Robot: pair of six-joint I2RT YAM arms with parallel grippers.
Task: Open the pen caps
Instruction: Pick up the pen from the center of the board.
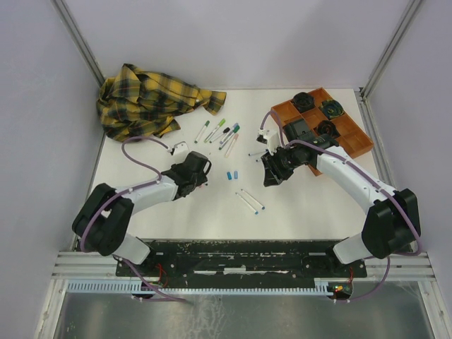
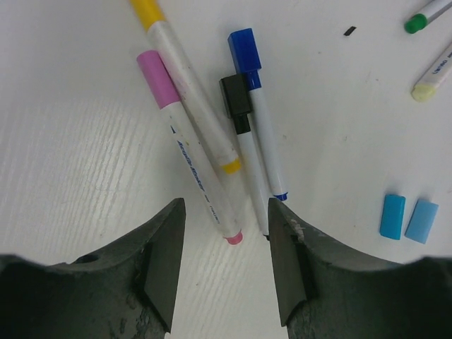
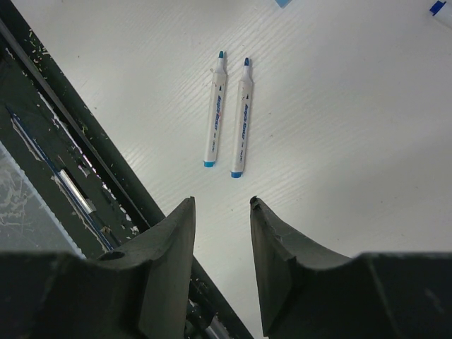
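In the left wrist view, four capped pens lie bunched together: a pink cap point(image 2: 157, 78), a yellow cap point(image 2: 147, 12), a black cap point(image 2: 236, 95) and a blue cap point(image 2: 243, 49). My left gripper point(image 2: 226, 236) is open and empty, with the pink pen's point(image 2: 201, 169) tail end between its fingertips. Two loose light-blue caps point(image 2: 407, 218) lie to the right and also show in the top view point(image 1: 232, 174). Two uncapped blue pens point(image 3: 229, 116) lie ahead of my open, empty right gripper point(image 3: 220, 208). In the top view the left gripper point(image 1: 203, 171) and right gripper point(image 1: 270, 175) flank the loose caps.
More capped pens point(image 1: 220, 132) lie at the back centre. A yellow plaid cloth point(image 1: 148, 99) is heaped at the back left. An orange tray point(image 1: 353, 138) with dark round objects stands at the back right. The table's dark front rail point(image 3: 63, 141) is well away from the right gripper.
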